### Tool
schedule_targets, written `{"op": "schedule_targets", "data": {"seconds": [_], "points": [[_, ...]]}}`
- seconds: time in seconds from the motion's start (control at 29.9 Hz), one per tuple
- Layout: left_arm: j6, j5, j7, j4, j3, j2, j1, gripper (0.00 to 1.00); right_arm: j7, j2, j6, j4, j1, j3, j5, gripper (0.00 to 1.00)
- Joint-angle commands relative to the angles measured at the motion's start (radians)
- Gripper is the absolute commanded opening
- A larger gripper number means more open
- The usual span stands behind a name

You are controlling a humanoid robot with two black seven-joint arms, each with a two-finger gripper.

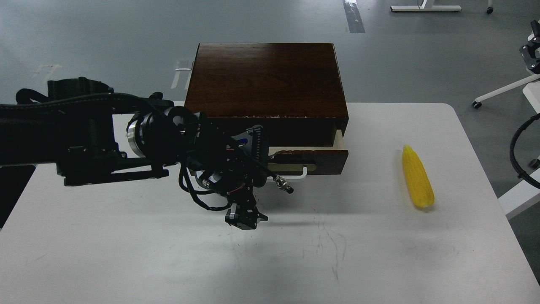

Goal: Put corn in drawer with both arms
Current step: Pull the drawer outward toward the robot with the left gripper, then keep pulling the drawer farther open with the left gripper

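Note:
The corn [417, 177] lies on the white table at the right, its tapered end pointing away from me, well clear of the box. The drawer [314, 160] of the dark brown wooden box [265, 78] is pulled out a little, and a pale inner side shows at its right. Its white bar handle [297, 175] shows just right of my left gripper [258, 169]. The left arm reaches in from the left and covers the left half of the drawer front. The gripper is dark and tangled with cables, so I cannot tell its fingers apart. The right arm is out of view.
The white table [126, 253] has scuff marks in front of the box. Its right edge is just beyond the corn. Past it are a black cable [517, 156] and white stand legs [502, 90] on the grey floor.

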Motion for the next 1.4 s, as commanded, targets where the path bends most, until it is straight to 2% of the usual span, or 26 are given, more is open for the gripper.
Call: {"op": "schedule_targets", "data": {"seconds": [0.0, 0.5, 0.63, 0.73, 1.17, 1.37], "points": [[0.001, 0.000, 0.000, -0.012, 0.000, -0.001, 0.001, 0.90, 0.000, 0.000, 0.000, 0.000, 0.000, 0.000, 0.000, 1.00], [0.001, 0.000, 0.005, -0.033, -0.002, 0.002, -0.001, 0.90, 0.000, 0.000, 0.000, 0.001, 0.000, 0.000, 0.000, 1.00], [0.001, -0.002, 0.049, -0.010, -0.002, 0.001, 0.001, 0.91, 0.000, 0.000, 0.000, 0.000, 0.000, 0.000, 0.000, 1.00], [0.001, 0.004, 0.057, 0.005, 0.000, 0.001, 0.002, 0.91, 0.000, 0.002, 0.000, 0.000, 0.000, 0.000, 0.000, 1.00], [0.001, -0.003, 0.051, 0.033, 0.000, 0.002, 0.001, 0.94, 0.000, 0.003, 0.000, 0.000, -0.002, 0.000, 0.000, 1.00], [0.001, -0.002, 0.049, -0.004, 0.001, -0.001, 0.007, 0.94, 0.000, 0.003, 0.000, 0.000, -0.002, 0.000, 0.000, 1.00]]}}
